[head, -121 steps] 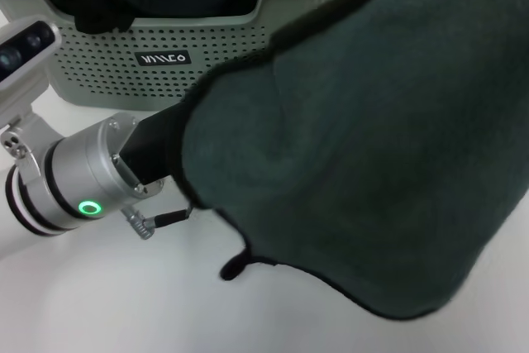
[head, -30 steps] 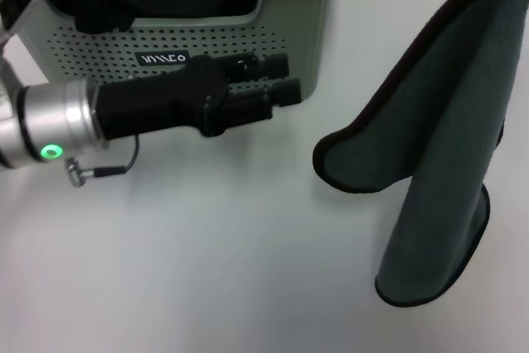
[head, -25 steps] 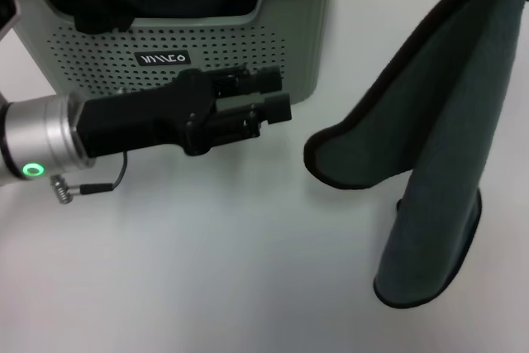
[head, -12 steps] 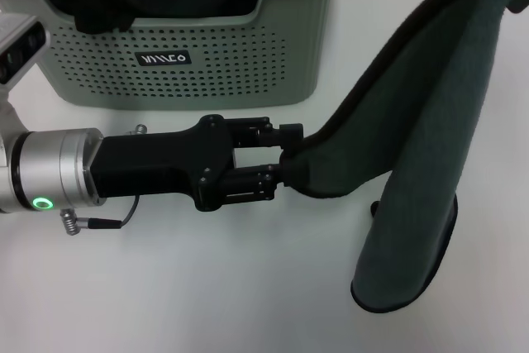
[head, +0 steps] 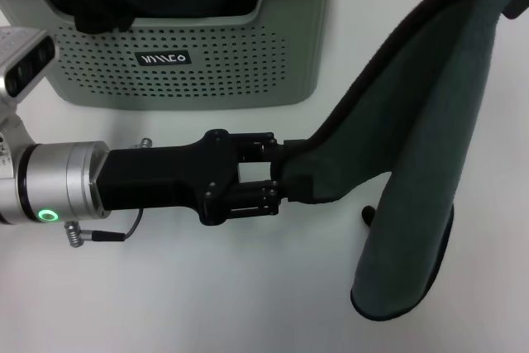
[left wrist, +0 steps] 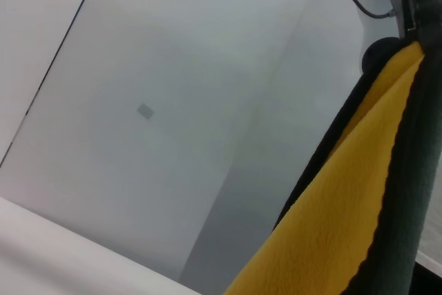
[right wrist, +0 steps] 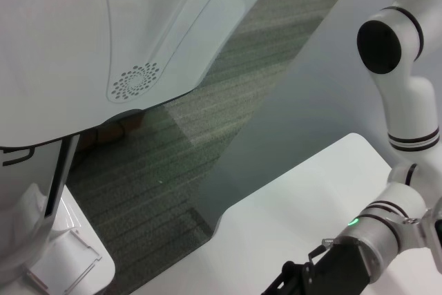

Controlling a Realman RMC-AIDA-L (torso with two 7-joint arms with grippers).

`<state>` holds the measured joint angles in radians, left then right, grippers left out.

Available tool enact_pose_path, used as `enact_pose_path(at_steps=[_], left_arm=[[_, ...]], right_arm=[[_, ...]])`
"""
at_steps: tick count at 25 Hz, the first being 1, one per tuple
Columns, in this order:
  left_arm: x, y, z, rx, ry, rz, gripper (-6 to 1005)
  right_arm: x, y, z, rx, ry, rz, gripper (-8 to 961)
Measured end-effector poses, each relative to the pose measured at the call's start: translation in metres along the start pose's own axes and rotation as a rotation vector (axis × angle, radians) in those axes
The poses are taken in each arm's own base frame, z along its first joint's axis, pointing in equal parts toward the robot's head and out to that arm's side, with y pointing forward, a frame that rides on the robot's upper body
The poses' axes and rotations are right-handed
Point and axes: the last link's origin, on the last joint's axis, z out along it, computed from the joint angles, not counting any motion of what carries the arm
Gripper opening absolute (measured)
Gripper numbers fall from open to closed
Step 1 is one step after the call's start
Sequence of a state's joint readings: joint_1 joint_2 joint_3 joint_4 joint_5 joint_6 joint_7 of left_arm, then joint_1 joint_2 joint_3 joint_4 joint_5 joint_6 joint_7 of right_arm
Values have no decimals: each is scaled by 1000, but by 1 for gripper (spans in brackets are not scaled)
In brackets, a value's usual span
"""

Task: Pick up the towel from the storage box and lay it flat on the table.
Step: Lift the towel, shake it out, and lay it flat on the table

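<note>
The towel (head: 421,146) runs out past the top right edge, so what holds it there is not seen. The basket (head: 190,55) is cut at the top.

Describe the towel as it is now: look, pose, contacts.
The dark grey-green fuzzy towel with thin black edge trim hangs from beyond the head view's upper right edge, draped in a long fold down to the plain white table, which its lower rounded end seems to touch. The left wrist view shows a yellow reverse side. The left pincer is part open around its lower left corner. It sits right of the pale sage-green perforated storage box, not touching it.
</note>
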<state>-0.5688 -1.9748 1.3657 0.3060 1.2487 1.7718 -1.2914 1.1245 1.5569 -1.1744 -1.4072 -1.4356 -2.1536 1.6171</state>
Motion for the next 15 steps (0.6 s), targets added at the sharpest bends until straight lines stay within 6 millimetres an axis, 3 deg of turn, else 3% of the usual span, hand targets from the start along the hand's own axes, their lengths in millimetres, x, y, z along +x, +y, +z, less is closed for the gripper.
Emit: enact_pose_path(at_steps=[15], left_arm=[[-11,0,-3,41,3,-27,528]], right_arm=[[-7,8,1,28,5,-3,130]])
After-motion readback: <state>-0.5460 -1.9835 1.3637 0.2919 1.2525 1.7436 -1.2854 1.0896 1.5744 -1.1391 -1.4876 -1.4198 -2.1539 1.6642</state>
